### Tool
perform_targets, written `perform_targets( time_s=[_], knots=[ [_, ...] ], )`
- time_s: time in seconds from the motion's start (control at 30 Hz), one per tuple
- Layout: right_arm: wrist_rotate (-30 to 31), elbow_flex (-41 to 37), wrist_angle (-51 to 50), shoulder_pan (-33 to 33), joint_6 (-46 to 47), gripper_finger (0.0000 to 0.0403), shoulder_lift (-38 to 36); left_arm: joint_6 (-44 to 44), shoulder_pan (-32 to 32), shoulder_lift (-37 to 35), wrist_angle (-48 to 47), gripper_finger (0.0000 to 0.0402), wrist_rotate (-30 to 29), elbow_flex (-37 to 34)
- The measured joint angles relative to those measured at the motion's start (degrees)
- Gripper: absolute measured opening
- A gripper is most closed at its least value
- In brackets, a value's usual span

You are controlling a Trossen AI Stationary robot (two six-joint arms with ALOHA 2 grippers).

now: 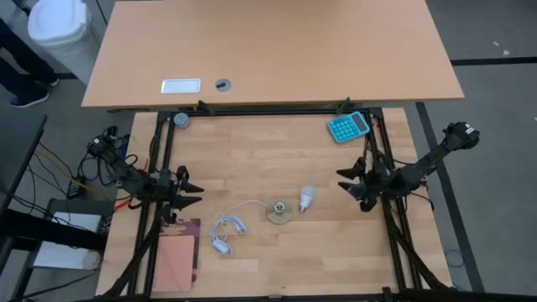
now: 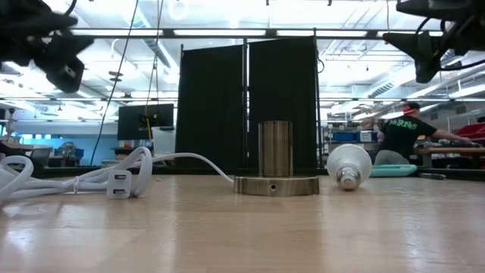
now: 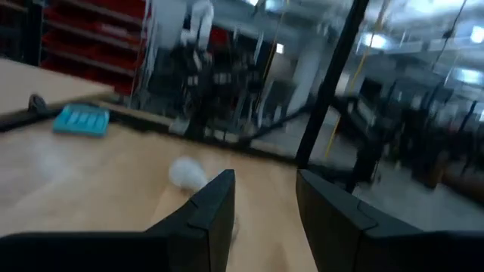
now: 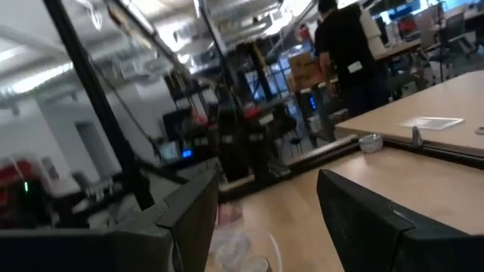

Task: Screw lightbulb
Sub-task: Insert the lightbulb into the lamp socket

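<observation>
Lightbulb (image 1: 306,199) shown lying on its side on the wooden table (image 1: 277,151), just beside the round metal socket base (image 1: 280,211), with its screw cap turned toward the low camera and its globe away. The white cord (image 1: 228,228) is seen coiled on the far side of the base from the bulb, ending in a plug. The left gripper (image 1: 189,194) is held above the table near its left edge, fingers part open and empty; the right gripper (image 1: 351,186) is held likewise near the right edge, also part open and holding nothing. Neither is touching any object. A blue calculator (image 1: 348,127) lies well apart, toward the back right.

The step in hand is judged to be the approach to the bulb, most naturally by the right arm, which is nearer. The globe is best gripped across its widest part, so that the cap is left free. Gentle closure is advised, since the smooth rounded surface may roll or slip. Once lifted, the bulb must be turned cap-down and aligned squarely over the upright socket sleeve (image 2: 275,149) before rotation is begun; the base may need steadying by the left gripper.
</observation>
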Motion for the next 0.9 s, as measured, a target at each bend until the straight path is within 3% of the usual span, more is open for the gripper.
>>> perform_targets(
  time_s=[0.2, 0.43, 0.73, 0.9],
  knots=[
    [-1.14, -0.01, 1.3, 0.0, 0.66, 0.0228, 5.3, 4.64, 0.0, 0.0, 9.37, 0.0147, -1.08, 0.0],
    [-1.28, 3.38, 0.52, 0.0, -0.48, 0.0228, 14.21, 8.81, 0.02, 3.95, 9.8, 0.0147, -7.45, 4.18],
    [-1.56, 8.47, -2.61, -1.39, -2.03, 0.0228, 23.58, 13.44, 0.04, 18.62, 9.0, 0.0147, -14.78, 14.35],
    [-1.89, 15.1, -16.23, -2.93, 0.01, 0.0228, 27.56, 11.69, 0.14, 32.13, 3.77, 0.0147, -20.28, 21.71]
  ],
)
